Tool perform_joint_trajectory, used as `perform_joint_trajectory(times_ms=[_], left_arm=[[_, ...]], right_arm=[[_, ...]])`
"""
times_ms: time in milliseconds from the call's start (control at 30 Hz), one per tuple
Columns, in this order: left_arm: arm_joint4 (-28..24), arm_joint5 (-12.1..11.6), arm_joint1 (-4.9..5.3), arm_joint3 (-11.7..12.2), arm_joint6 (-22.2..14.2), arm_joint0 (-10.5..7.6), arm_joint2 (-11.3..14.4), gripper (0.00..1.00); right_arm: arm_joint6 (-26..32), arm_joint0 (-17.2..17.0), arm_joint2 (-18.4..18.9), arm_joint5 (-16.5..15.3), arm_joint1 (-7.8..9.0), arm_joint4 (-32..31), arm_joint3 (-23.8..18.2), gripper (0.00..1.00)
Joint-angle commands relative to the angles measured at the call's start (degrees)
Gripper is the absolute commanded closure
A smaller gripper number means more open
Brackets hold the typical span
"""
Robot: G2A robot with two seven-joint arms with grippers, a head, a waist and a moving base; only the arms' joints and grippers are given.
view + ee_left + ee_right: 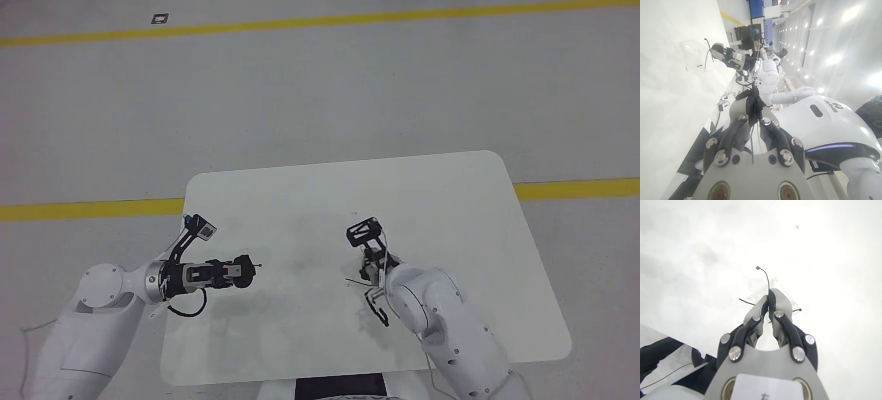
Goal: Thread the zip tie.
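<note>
Right fingers [780, 300] pinched shut on zip tie [767, 276], its head end curling free over counter [696, 256]. Left fingers [738, 108] shut on thin black strip [754, 117]. We judge tie light, springy, slick: hold near head.

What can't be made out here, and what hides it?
Right wrist view: the right gripper, shut on one zip tie, covers the middle of a second zip tie behind it.
Left wrist view: black padding on the left gripper hides where its thin black strand ends.
Top view: both ties too small to trace.
</note>
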Motion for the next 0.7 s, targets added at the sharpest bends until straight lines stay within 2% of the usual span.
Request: perform_joint_trajectory(times_ms=[0, 133, 667], left_arm=[[0.00, 0.00, 0.00, 0.00, 0.00, 0.00, 0.00, 1.00], [0.00, 0.00, 0.00, 0.00, 0.00, 0.00, 0.00, 1.00], [0.00, 0.00, 0.00, 0.00, 0.00, 0.00, 0.00, 1.00]], right_arm=[[-3.45, -0.93, 1.50, -0.88, 0.14, 2.91, -0.38, 1.00], [-7.78, -2.48, 3.15, -2.33, 0.41, 5.32, -1.19, 1.00], [-7.78, -2.48, 3.15, -2.33, 0.41, 5.32, -1.19, 1.00]])
